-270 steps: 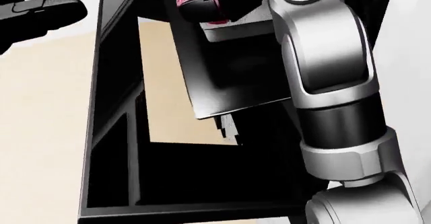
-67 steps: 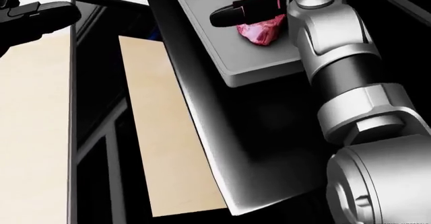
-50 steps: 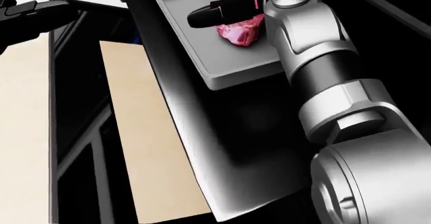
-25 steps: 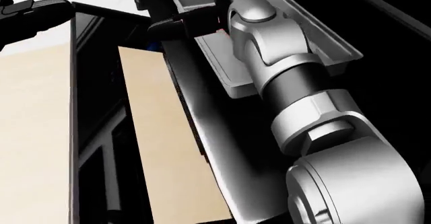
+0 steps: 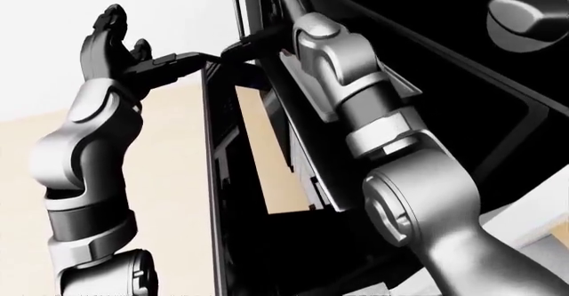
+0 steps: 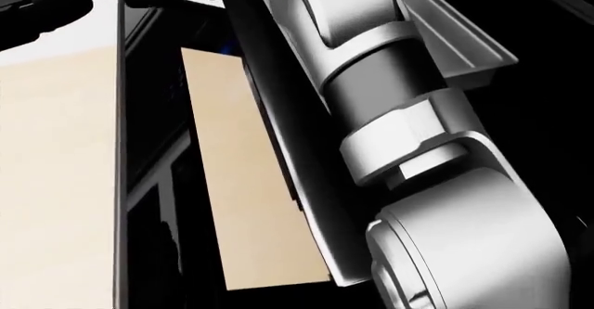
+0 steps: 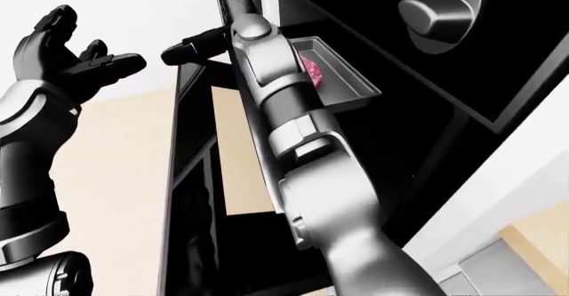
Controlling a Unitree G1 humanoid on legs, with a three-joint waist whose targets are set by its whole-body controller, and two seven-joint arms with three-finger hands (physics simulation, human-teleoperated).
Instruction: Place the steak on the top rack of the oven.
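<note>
The left hand was raised at the upper left of the left-eye view, palm turned up and its dark fingers spread, holding nothing, set against a white wall. Its grey forearm rose from the bottom left corner. The right arm climbed from the bottom right toward the top centre, crossing the black oven. Its hand was in view at the top centre. The open oven door hung edge-on down the middle. A grey knob sat at the top right.
</note>
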